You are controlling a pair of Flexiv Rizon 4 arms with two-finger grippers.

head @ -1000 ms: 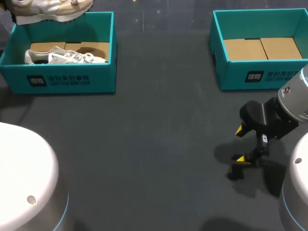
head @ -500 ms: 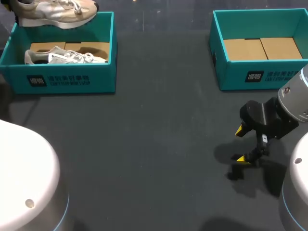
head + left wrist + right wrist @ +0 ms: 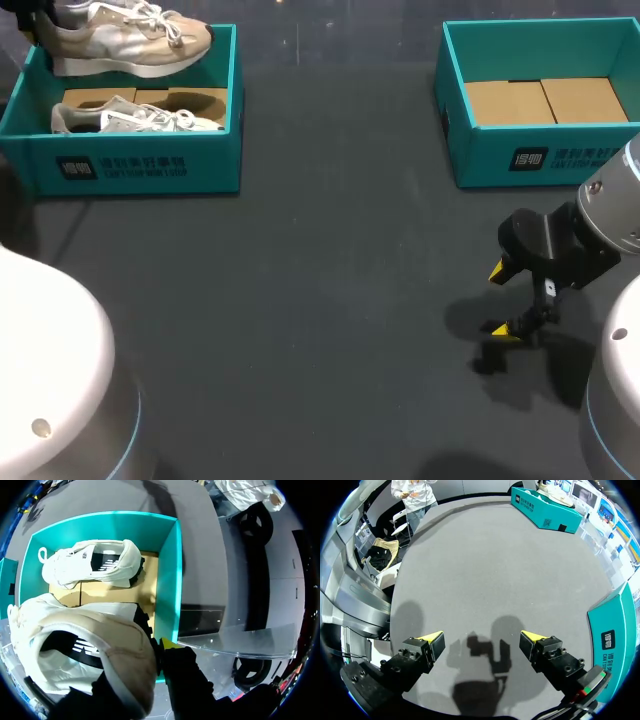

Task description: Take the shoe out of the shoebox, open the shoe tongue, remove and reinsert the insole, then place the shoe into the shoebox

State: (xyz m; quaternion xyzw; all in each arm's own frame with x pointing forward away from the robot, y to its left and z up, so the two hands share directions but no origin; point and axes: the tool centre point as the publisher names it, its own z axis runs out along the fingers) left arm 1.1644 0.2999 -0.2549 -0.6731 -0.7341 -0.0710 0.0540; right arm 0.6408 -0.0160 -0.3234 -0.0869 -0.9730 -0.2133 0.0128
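Holding beige shoe above left shoebox, left fingers clenched on heel, right fingers spread apart.

left shoebox: floor is shared by white shoe and bare cardboard; far rim is overhung by beige shoe clamped in left gripper | middle: broad dark table is left between boxes | right shoebox: cardboard floor is exposed | right gripper: held spread-fingered over the table before the right shoebox

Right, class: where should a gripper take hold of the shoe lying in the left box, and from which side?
Likely the heel collar, from above: the shoe stands on its sole, the box walls block sideways approaches, and the collar's open rim offers two faces. The held shoe hangs above the box.
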